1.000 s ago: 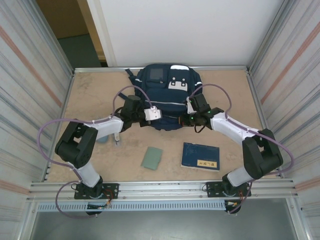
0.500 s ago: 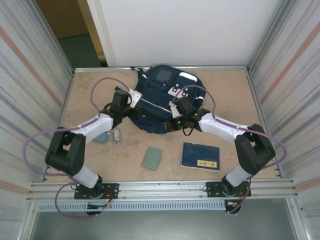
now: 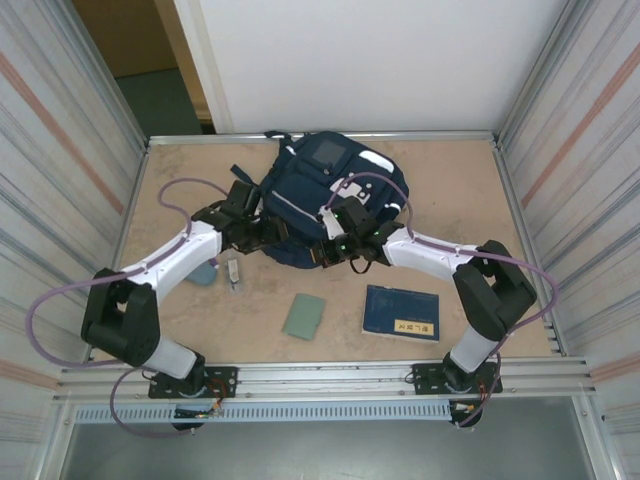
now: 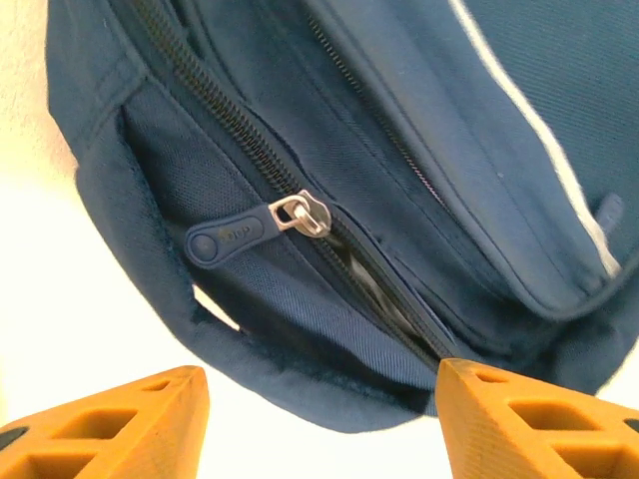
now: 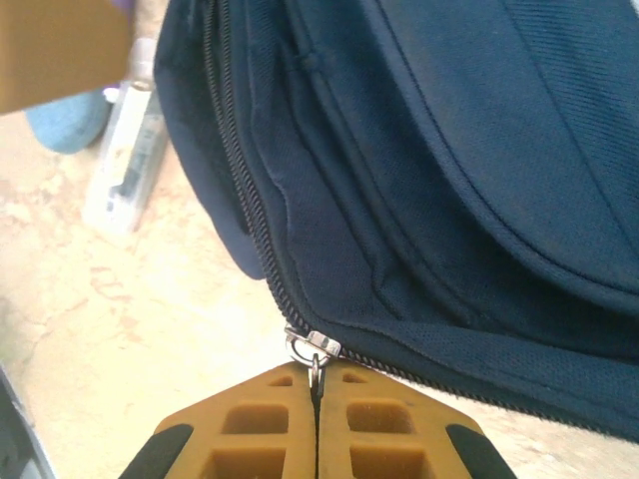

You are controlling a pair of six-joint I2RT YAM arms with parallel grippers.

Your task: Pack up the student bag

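The student bag (image 3: 318,190), a navy backpack with thin white stripes, lies at the back middle of the table. My left gripper (image 3: 260,233) is open at the bag's near left edge. In the left wrist view its orange fingertips (image 4: 115,424) stand wide apart just short of the bag's rim (image 4: 329,399), with nothing between them. A dark blue zip pull tab (image 4: 225,240) lies loose on the fabric there. My right gripper (image 3: 334,252) is shut on the metal zip pull (image 5: 316,361) at the bag's near edge, with the slider (image 5: 313,345) right at the fingertips.
A dark blue book with a yellow label (image 3: 402,312) and a green pad (image 3: 303,315) lie in front of the bag. A light blue object (image 3: 203,273) and a small clear tube (image 3: 233,272) lie near the left forearm. Metal walls close in both sides.
The left gripper has opened and swung left to the bag's left edge. The right gripper, still shut, has moved left along the near edge. The bag has shifted and turned.
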